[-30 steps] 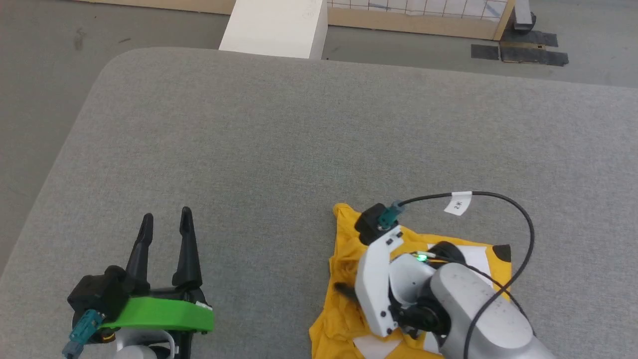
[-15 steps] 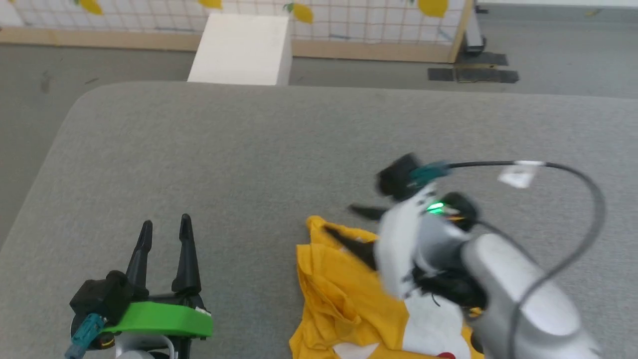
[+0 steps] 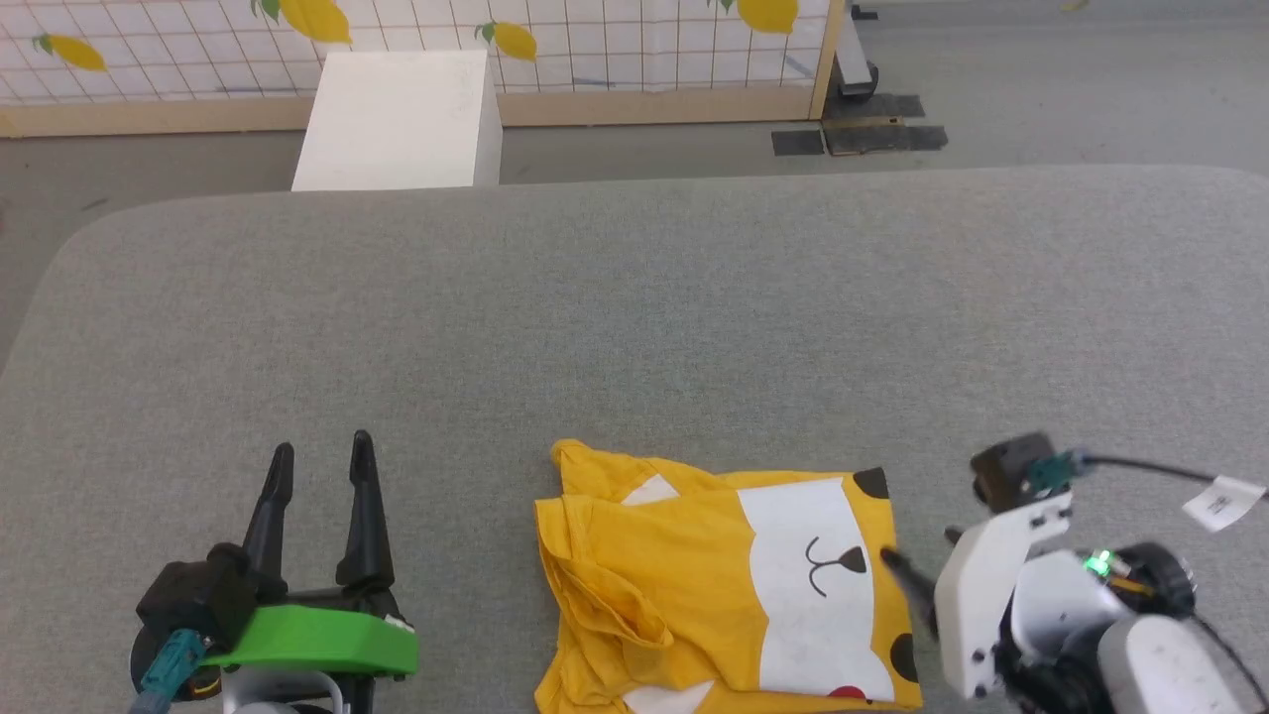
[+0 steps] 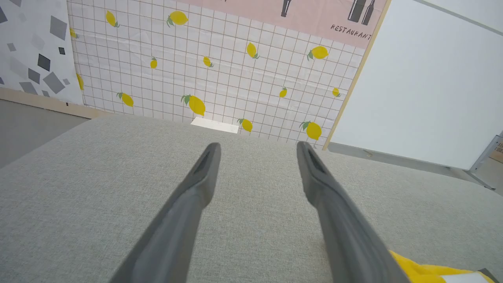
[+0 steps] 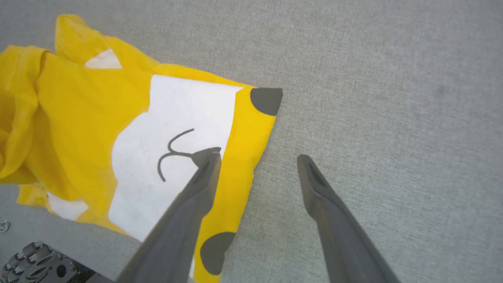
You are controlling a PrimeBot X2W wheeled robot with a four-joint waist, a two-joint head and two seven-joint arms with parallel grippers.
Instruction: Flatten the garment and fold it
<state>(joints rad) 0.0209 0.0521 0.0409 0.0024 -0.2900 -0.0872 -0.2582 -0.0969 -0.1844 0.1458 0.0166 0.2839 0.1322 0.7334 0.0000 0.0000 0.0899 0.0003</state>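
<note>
Grey woven cloth covers the broad, round-cornered table (image 3: pixel 634 297) that takes up most of the head view, and its upper and left stretches carry nothing. Low in the middle of that view, close to the bottom edge, lies the bright yellow short-sleeved T-shirt with a white cartoon-face print (image 3: pixel 694 585). It is print upward and gathered into a rough rectangle rather than spread out. Its right part is smooth, while its left part is rumpled into ridges and loose flaps. At the lower left our left gripper, two long dark fingers above a green bracket (image 3: pixel 322 446), hovers over bare table well apart from the T-shirt, its jaws spread wide with nothing between them. At the lower right our right gripper, on its white wrist (image 3: pixel 917 547), is likewise spread wide and empty. In the right wrist view one finger (image 5: pixel 188 204) lies over the T-shirt's right edge and the other over bare cloth just beside it; whether either touches, we cannot tell. We judge the main risk to be the rumpled left side, because folding over it would press the creases in. A pinch at the right edge could also catch only the top layer and drag the loose layers askew.
</note>
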